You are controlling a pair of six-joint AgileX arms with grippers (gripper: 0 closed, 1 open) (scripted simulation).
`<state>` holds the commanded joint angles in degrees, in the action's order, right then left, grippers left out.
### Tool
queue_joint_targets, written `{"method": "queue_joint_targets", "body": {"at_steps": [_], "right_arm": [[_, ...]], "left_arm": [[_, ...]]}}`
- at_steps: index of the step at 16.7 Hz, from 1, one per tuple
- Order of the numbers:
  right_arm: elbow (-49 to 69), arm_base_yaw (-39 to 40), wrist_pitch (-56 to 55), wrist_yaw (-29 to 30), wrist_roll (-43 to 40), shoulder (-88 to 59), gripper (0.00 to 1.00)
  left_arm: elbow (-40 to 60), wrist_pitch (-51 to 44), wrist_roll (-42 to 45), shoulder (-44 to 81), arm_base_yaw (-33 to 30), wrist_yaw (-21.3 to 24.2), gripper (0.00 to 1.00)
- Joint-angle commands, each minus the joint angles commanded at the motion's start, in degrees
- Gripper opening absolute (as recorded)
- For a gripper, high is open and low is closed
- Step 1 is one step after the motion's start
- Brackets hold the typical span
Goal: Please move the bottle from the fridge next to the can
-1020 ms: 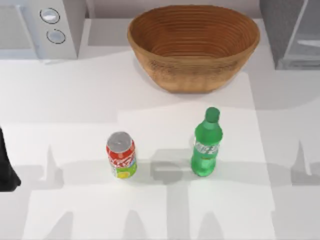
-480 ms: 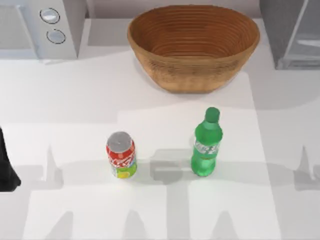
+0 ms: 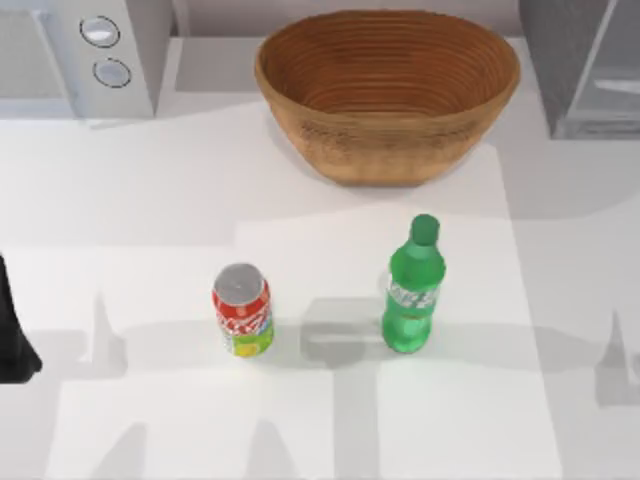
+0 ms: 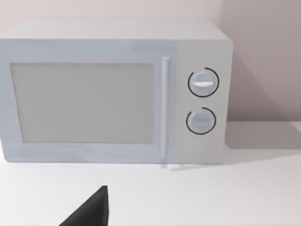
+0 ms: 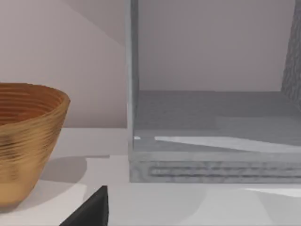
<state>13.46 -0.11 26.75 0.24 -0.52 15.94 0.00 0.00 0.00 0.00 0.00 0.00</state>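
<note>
The green bottle (image 3: 413,290) stands upright on the table, right of centre. To its left, about a can's width and a half away, stands the red can (image 3: 242,310) with its silver top. The grey fridge (image 3: 585,70) sits at the back right corner. In the right wrist view its open, bare compartment (image 5: 211,127) faces me, with a dark part of my right gripper (image 5: 91,212) low in front. My left arm (image 3: 12,335) rests at the table's left edge, and a dark part of my left gripper (image 4: 89,214) points at the microwave.
A large woven basket (image 3: 388,95) stands at the back centre, also seen as the basket (image 5: 26,141) beside the fridge. A white microwave (image 3: 85,55) with two round knobs occupies the back left. Arm shadows lie across the near table.
The shadow near the table's right edge has slid further right and toward the front. Bottle, can and left arm have not moved.
</note>
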Motion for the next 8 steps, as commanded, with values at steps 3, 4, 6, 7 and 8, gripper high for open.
{"method": "queue_joint_targets", "body": {"at_steps": [3, 4, 6, 7, 8], "right_arm": [[6.7, 0.2, 16.1, -0.2, -0.1, 8.2, 1.0], [8.9, 0.2, 21.4, -0.3, -0.1, 10.9, 1.0], [13.2, 0.2, 31.6, -0.4, -0.2, 16.2, 1.0], [15.2, 0.2, 36.4, -0.4, -0.2, 18.6, 1.0], [17.1, 0.2, 40.8, -0.4, -0.1, 20.9, 1.0]], "left_arm": [[0.0, 0.0, 0.0, 0.0, 0.0, 0.0, 1.0], [0.0, 0.0, 0.0, 0.0, 0.0, 0.0, 1.0], [0.0, 0.0, 0.0, 0.0, 0.0, 0.0, 1.0], [0.0, 0.0, 0.0, 0.0, 0.0, 0.0, 1.0], [0.0, 0.0, 0.0, 0.0, 0.0, 0.0, 1.0]]}}
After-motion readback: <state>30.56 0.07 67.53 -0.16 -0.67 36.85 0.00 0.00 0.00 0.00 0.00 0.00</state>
